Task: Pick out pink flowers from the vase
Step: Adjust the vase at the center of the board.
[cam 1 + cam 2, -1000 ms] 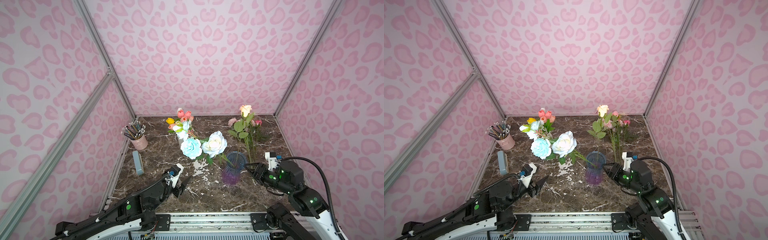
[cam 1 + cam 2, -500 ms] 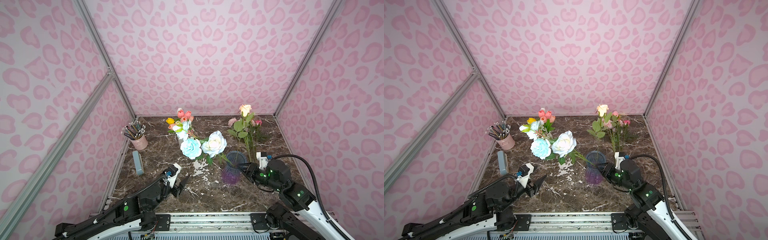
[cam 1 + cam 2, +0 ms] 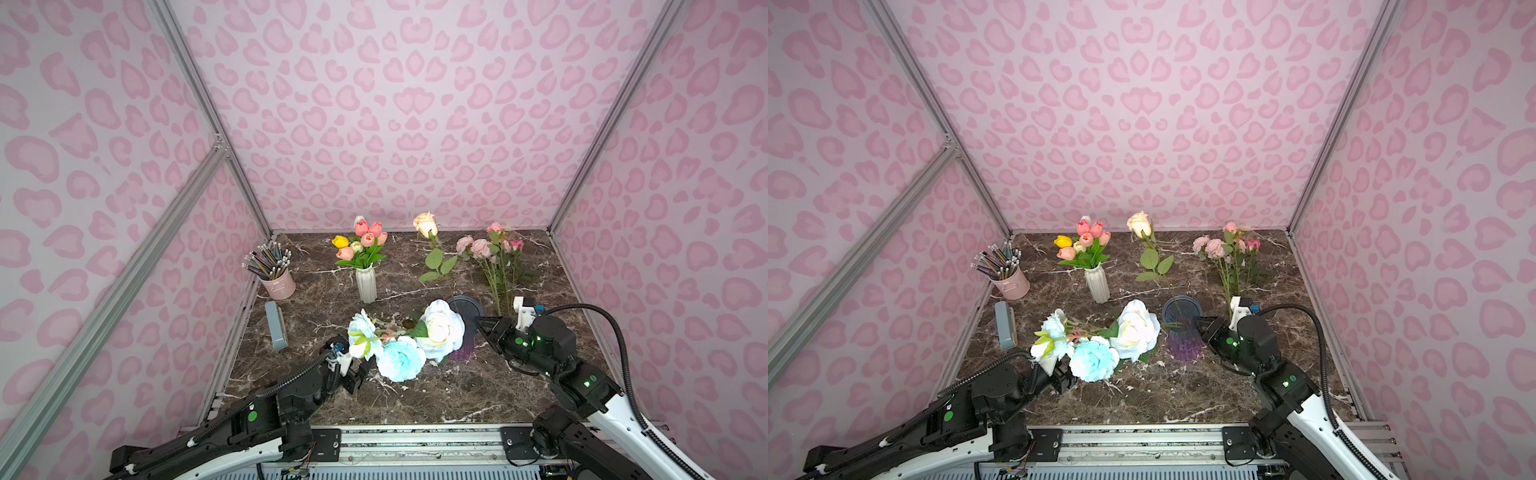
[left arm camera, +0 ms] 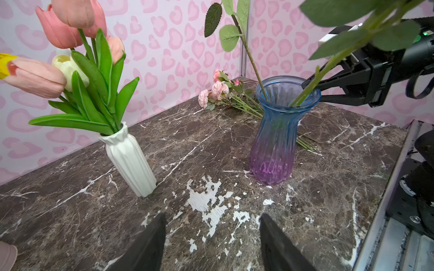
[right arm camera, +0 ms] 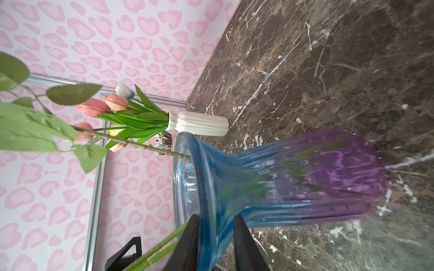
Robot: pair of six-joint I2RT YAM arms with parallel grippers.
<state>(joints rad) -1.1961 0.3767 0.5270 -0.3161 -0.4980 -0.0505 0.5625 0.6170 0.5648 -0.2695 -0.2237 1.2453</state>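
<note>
Right gripper [image 3: 481,324] has come in from the right since a second ago and now sits at the mouth of the blue-purple vase [image 3: 1183,347]. Its wrist view shows one finger inside the rim and one outside, with the glass wall filling the gap, so the jaws are pinched on the rim. Blooms in that vase swung too: the white rose [image 3: 442,330] and pale blue bloom [image 3: 401,359] moved toward the front and slightly right and now hang high over the table [image 3: 415,395], covering the tip of the left arm in both top views. The peach rose [image 3: 426,224] shifted left, nearer the tulips. The vase is upright, right of centre. A second pale bloom [image 3: 361,332] leans furthest left. A small reddish sprig sits among these stems, too small to tell what it is. Left gripper [image 4: 211,217] is high over bare marble in front of both vases, fingers wide apart with nothing between them. Pink flowers [image 3: 482,248] lie as a loose bunch flat on the table at back right, outside the vase, heads toward the back wall and stems pointing forward, ending near the right arm's wrist. Pink tulips [image 3: 368,239] stand in a white vase [image 3: 367,284] at back centre, with a yellow and a cream one. Pink pencil cup [image 3: 277,282] is at back left, with a grey bar [image 3: 276,326] lying just in front of it.
</note>
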